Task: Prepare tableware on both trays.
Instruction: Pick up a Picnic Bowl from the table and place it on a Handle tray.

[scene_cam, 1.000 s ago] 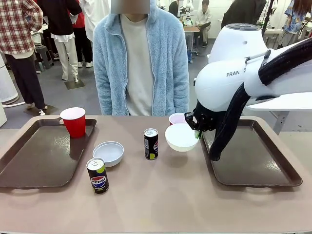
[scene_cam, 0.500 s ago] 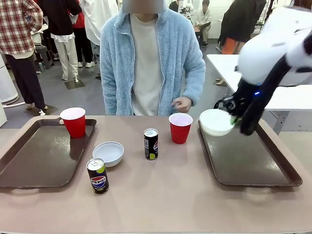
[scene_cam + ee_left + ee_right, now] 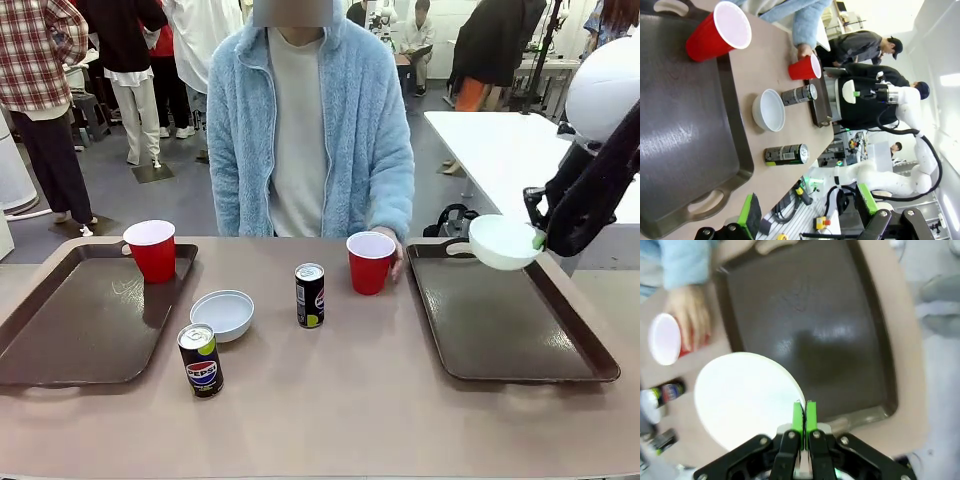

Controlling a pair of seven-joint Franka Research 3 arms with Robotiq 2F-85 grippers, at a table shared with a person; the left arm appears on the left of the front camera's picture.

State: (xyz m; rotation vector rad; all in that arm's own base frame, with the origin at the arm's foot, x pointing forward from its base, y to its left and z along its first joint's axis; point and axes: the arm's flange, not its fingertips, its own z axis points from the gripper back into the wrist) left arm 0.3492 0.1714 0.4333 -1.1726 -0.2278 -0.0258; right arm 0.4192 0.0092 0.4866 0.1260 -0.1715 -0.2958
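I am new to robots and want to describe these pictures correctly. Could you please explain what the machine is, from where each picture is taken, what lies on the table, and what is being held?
The machine is two white robot arms at a table, with a person standing opposite. The front view looks across the table. Each wrist view comes from a camera on one arm, looking along that arm's gripper.

Two brown trays lie on the table, the left tray and the right tray. One red cup stands on the left tray. The person's hand touches the other red cup, which is on the table. A white bowl, a black can and a Pepsi can stand between the trays.

The right gripper is shut on the rim of a second bowl, held in the air over the right tray. The left gripper is open and empty.
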